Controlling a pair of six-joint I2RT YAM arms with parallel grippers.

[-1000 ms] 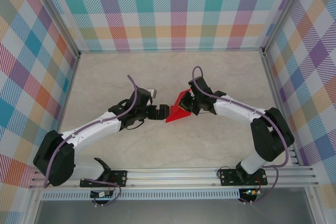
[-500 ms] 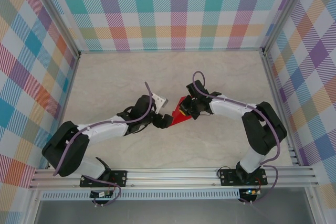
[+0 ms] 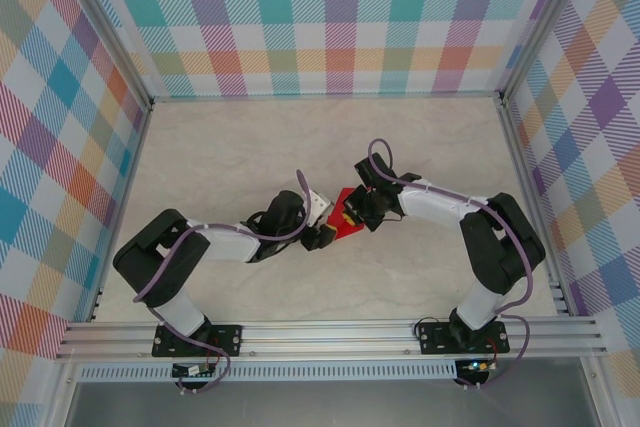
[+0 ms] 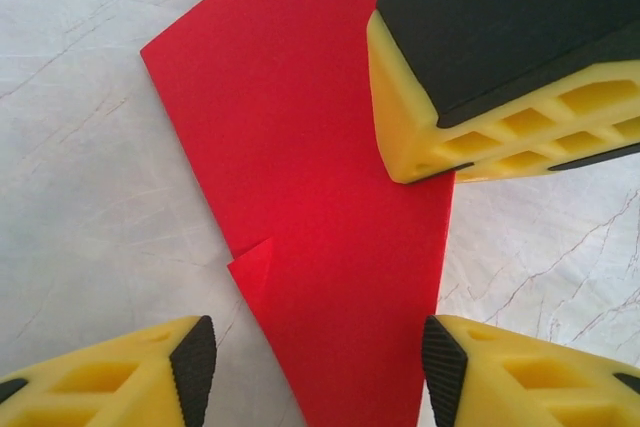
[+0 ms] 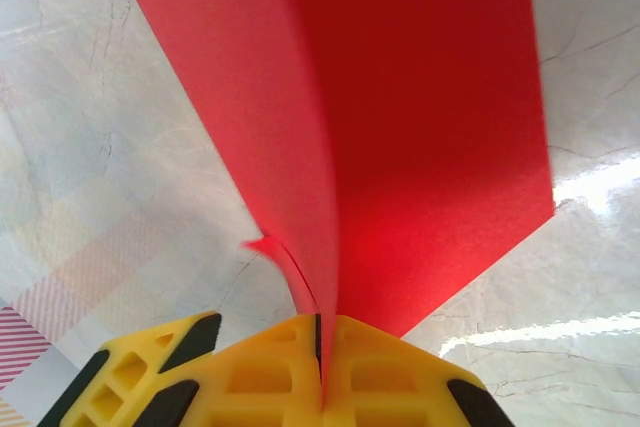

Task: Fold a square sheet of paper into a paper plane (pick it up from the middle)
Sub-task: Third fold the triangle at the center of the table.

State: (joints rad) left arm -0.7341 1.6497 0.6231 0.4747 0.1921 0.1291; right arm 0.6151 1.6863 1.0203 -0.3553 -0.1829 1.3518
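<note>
At mid-table, a part-folded red sheet of paper [image 3: 345, 217] sat between both arms
Its raised crease was clamped in the right gripper [image 5: 322, 325]; the left gripper [image 4: 318, 365] had its jaws apart astride the narrow end. A good pinch would land squarely across the fold, clear of the small kink [image 4: 253, 262] at one edge

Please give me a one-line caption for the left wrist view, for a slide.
Left gripper open astride the folded red paper, whose far end the right gripper holds.
</note>
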